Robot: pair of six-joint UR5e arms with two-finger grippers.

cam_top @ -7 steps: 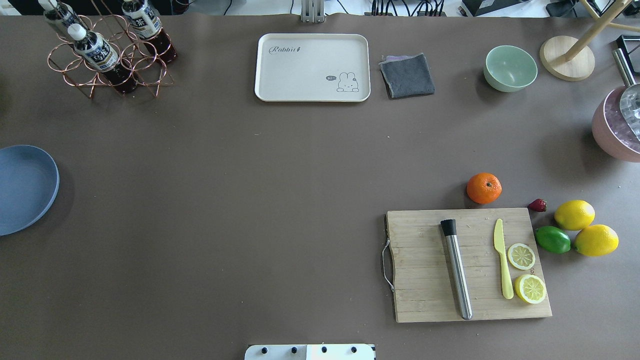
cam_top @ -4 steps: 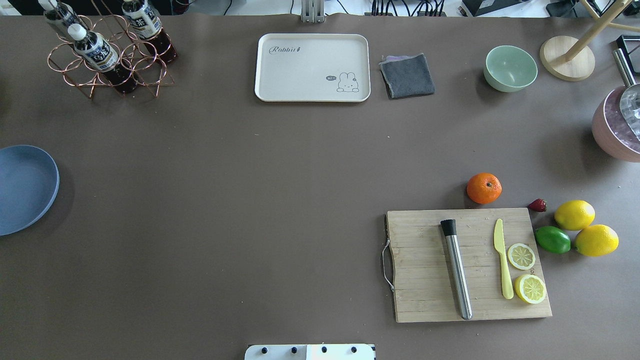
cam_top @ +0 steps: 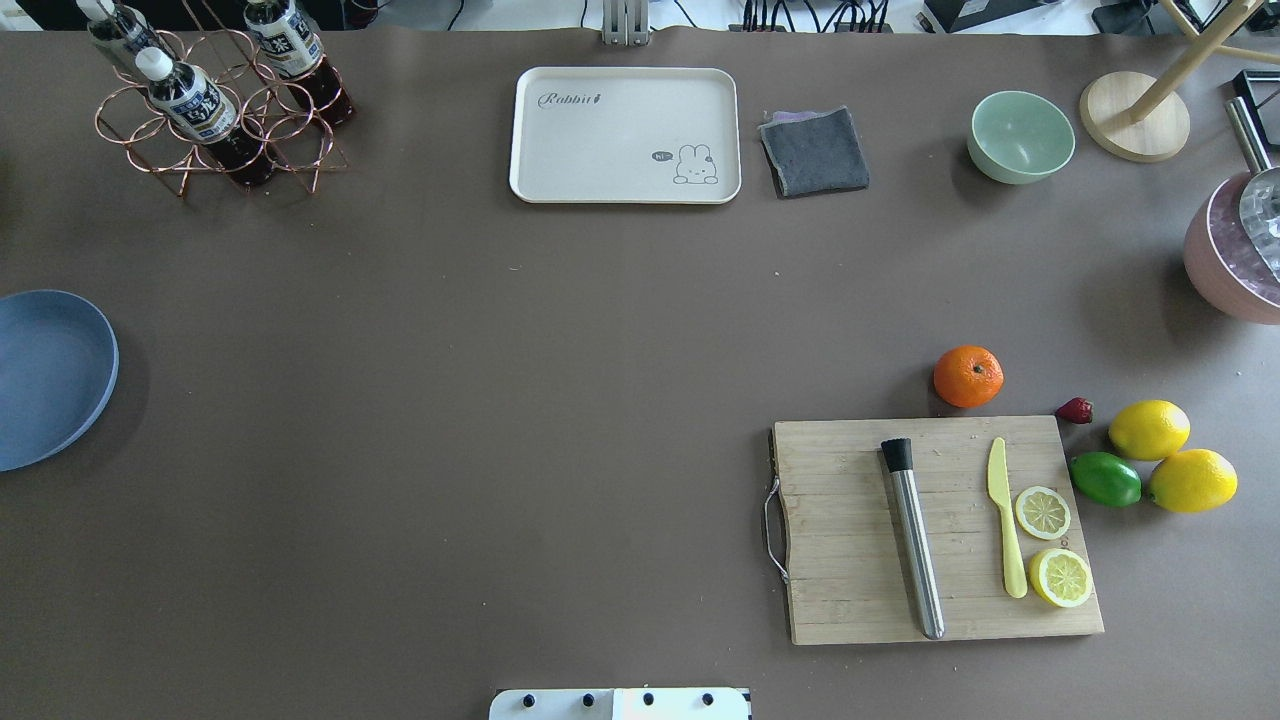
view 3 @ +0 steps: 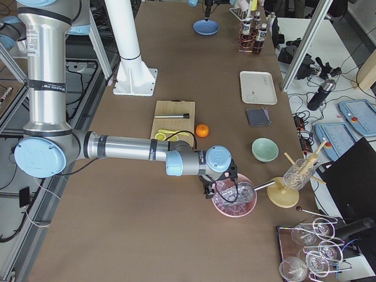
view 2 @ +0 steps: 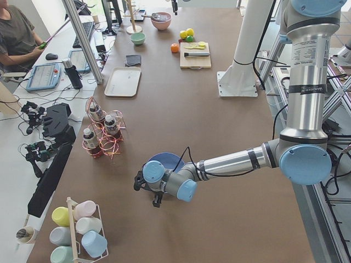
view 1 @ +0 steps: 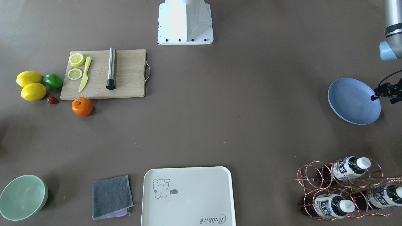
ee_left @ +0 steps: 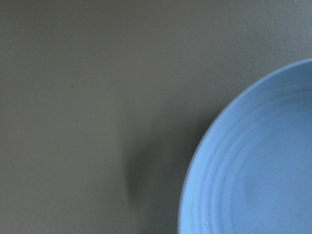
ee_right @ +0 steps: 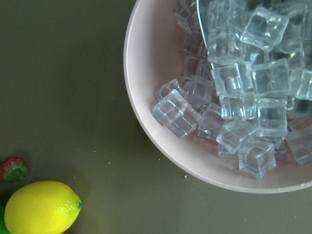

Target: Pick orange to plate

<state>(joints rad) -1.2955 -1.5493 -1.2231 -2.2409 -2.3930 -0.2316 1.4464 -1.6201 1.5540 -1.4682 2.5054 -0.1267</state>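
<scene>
Right now your orange (cam_top: pixel 968 376) is sitting on the bench (cam_top: pixel 500 400), just beyond the cutting board (cam_top: pixel 850 540), off its edge farthest from the robot and touching nothing. Your right jaws are hovering well off to the board's side, over the pink ice bowl (ee_right: pixel 151 63). Your left jaws are hanging far from the board, beside the plate (cam_top: pixel 50 370). Both pairs are open.
</scene>
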